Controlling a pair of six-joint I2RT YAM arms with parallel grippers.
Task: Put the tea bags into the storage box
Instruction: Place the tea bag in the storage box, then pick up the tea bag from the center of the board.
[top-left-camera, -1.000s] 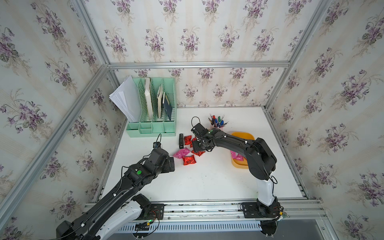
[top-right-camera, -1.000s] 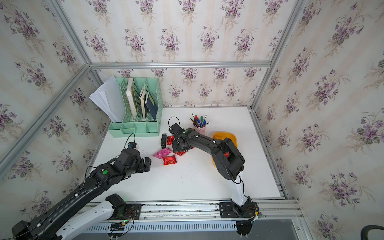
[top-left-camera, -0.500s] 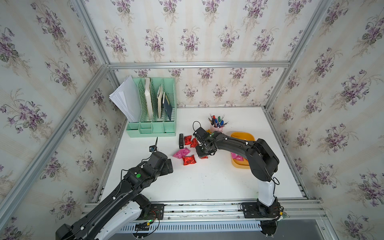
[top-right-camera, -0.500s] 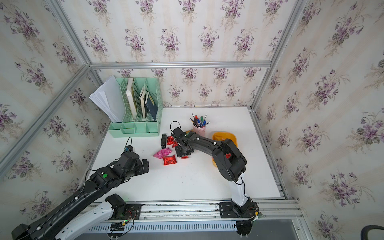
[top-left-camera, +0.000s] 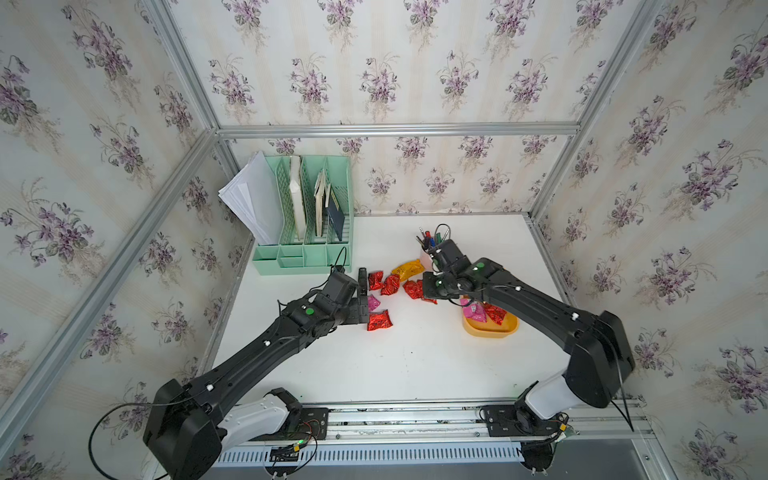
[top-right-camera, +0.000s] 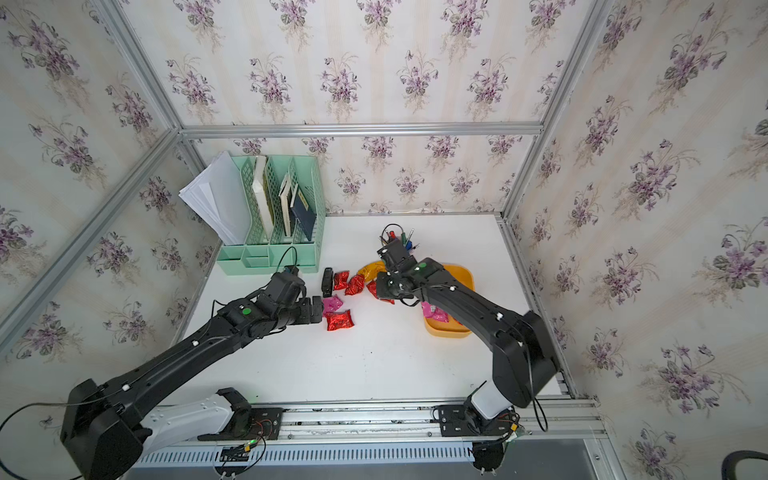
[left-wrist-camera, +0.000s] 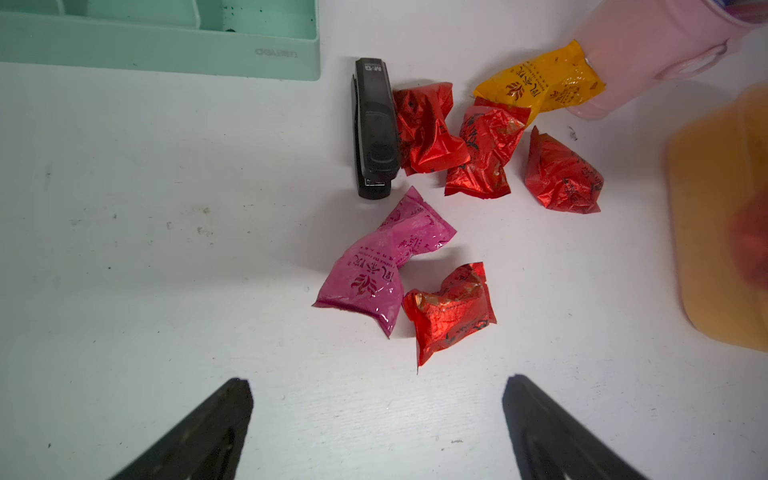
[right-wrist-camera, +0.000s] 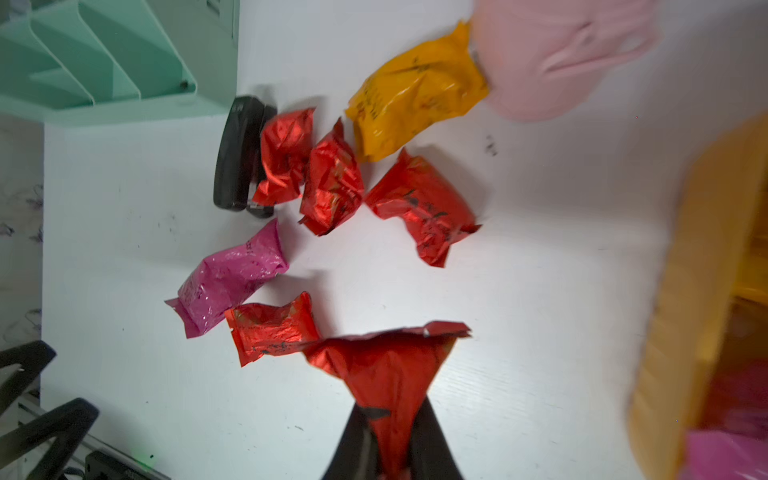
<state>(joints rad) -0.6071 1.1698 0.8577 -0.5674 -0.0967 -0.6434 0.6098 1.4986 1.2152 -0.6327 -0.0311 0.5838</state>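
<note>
On surface (left-wrist-camera: 166, 249): four red tea bags (left-wrist-camera: 428, 129), one pink (left-wrist-camera: 382, 262), one yellow (left-wrist-camera: 540, 79); storage box (top-left-camera: 490, 330), perhaps two. Right hand (right-wrist-camera: 392, 415) clamped on fifth red (right-wrist-camera: 386, 365); left hand (left-wrist-camera: 376, 380) wide.

A shallow yellow-orange storage box (top-left-camera: 491, 331), low-walled with rounded corners, holds a pink tea bag (top-left-camera: 473, 311) and a red tea bag (top-left-camera: 495, 314). Near the box lie six loose tea bags (left-wrist-camera: 484, 153) of puffy, crinkled foil: four red, one pink, one yellow-orange. The right gripper (right-wrist-camera: 390, 415) pinches a seventh red packet (right-wrist-camera: 386, 365) by one end, close to the box.
</note>
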